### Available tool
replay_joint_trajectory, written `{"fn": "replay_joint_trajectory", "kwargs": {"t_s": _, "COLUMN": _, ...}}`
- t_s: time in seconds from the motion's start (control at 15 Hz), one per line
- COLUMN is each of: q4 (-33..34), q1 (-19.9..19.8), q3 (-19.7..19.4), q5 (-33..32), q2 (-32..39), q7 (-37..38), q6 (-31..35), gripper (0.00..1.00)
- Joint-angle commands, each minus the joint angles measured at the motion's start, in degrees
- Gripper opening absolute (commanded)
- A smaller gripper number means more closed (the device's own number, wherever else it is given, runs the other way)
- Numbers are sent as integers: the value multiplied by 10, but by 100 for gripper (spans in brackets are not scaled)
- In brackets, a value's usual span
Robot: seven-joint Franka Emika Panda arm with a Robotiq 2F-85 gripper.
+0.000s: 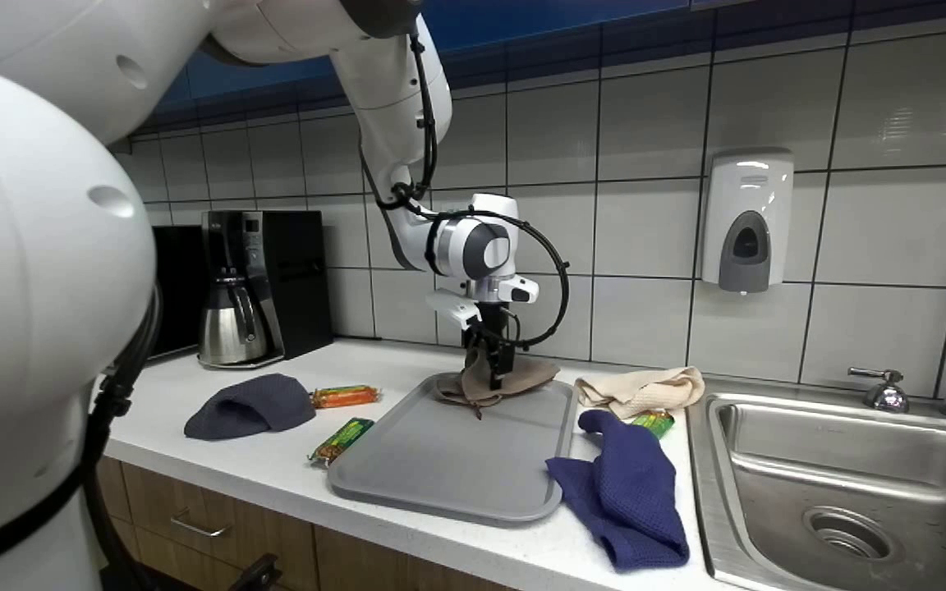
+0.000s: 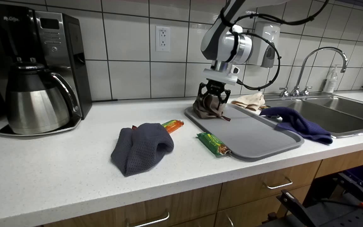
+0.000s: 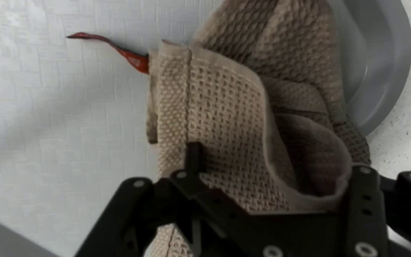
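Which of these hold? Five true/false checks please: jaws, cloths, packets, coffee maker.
1. The jaws stand apart, with part of the brown cloth between them. True.
2. The navy cloth lies inside the sink. False: the navy cloth is on the counter, between the tray and the sink.
3. The orange packet sits on the tray. False: the orange packet is on the counter, by the dark gray cloth.
4. In the wrist view, a red pointed tip sticks out from the brown cloth's edge. True.
5. The carafe is missing from the coffee maker. False: the carafe stands in the coffee maker.
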Motion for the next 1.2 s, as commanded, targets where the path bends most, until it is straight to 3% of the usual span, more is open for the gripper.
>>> {"fn": "replay_joint_trajectory", "kwargs": {"t_s": 0.0, "q4": -3, "q1": -8, "q3": 3, "q5": -8, "q2": -7, "q7": -11, "q6": -19, "gripper": 49}}
{"fn": "replay_joint_trajectory", "kwargs": {"t_s": 0.4, "q4": -1, "q1": -12, "q3": 3, "q5": -5, "q2": -4, "q7": -13, "q6": -22, "gripper": 3}}
{"fn": "replay_joint_trajectory", "kwargs": {"t_s": 1.13, "q4": -10, "q1": -15, "q3": 5, "q5": -2, "q2": -25, "q7": -17, "q6": -19, "gripper": 2}}
